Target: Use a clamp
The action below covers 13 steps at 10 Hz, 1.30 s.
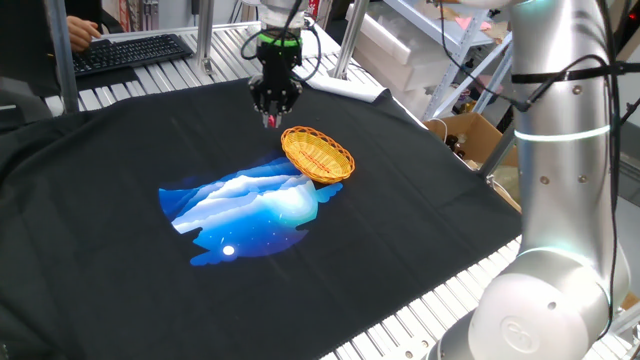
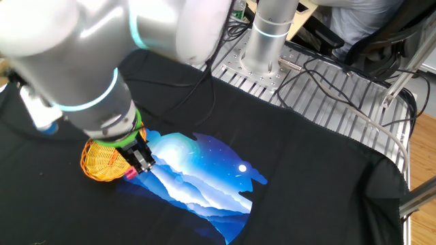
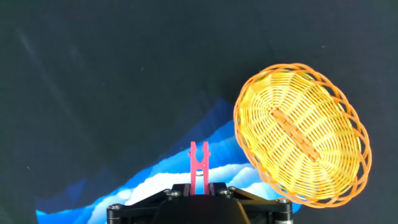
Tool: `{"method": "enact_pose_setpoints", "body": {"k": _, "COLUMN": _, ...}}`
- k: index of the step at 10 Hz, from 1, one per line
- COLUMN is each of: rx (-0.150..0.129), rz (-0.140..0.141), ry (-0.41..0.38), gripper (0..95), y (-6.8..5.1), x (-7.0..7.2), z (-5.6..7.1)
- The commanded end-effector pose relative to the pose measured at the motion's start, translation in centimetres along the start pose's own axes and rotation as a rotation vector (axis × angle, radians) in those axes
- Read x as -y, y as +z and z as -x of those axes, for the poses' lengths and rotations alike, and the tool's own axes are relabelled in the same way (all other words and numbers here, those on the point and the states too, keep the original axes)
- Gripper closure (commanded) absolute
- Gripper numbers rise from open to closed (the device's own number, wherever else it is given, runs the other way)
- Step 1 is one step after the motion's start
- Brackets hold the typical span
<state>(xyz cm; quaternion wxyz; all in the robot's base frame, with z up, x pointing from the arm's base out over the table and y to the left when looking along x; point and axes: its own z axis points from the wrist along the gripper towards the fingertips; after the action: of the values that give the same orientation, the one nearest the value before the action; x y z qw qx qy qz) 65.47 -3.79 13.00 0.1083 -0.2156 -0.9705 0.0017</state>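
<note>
My black gripper [image 1: 272, 112] hangs above the black cloth, just left of the woven yellow basket [image 1: 317, 153]. It is shut on the small red-pink clamp [image 3: 198, 163], whose forked tip sticks out beyond the fingers. In the hand view the clamp points over the edge of the blue and white print [image 3: 155, 180], and the empty basket [image 3: 301, 134] lies to its right. In the other fixed view the clamp [image 2: 129, 174] shows as a pink speck at the fingertips beside the basket [image 2: 102, 162]. The clamp is off the cloth.
A black cloth [image 1: 120, 150] with a blue and white mountain print [image 1: 250, 205] covers the table. A keyboard [image 1: 130, 52] lies at the far left edge. The robot's silver base [image 1: 560, 200] stands at the right. Cables and a metal frame [image 2: 354, 75] lie beyond the cloth.
</note>
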Motion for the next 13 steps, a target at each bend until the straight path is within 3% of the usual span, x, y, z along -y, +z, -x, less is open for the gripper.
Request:
{"method": "enact_pose_setpoints", "body": {"k": 1, "rx": -0.026, "rz": -0.007, "ry": 0.011, "gripper": 95.0, "y": -0.27, "x": -0.17, "z": 0.07}}
{"method": "enact_pose_setpoints", "body": {"k": 6, "rx": -0.035, "rz": -0.011, "ry": 0.036, "gripper": 95.0, "y": -0.27, "x": -0.17, "z": 0.07}}
{"method": "enact_pose_setpoints", "body": {"k": 9, "rx": -0.050, "rz": -0.047, "ry": 0.034, "gripper": 95.0, "y": -0.27, "x": -0.17, "z": 0.07}}
{"method": "enact_pose_setpoints", "body": {"k": 13, "rx": -0.061, "rz": -0.042, "ry": 0.011, "gripper": 95.0, "y": -0.27, "x": -0.17, "z": 0.07}}
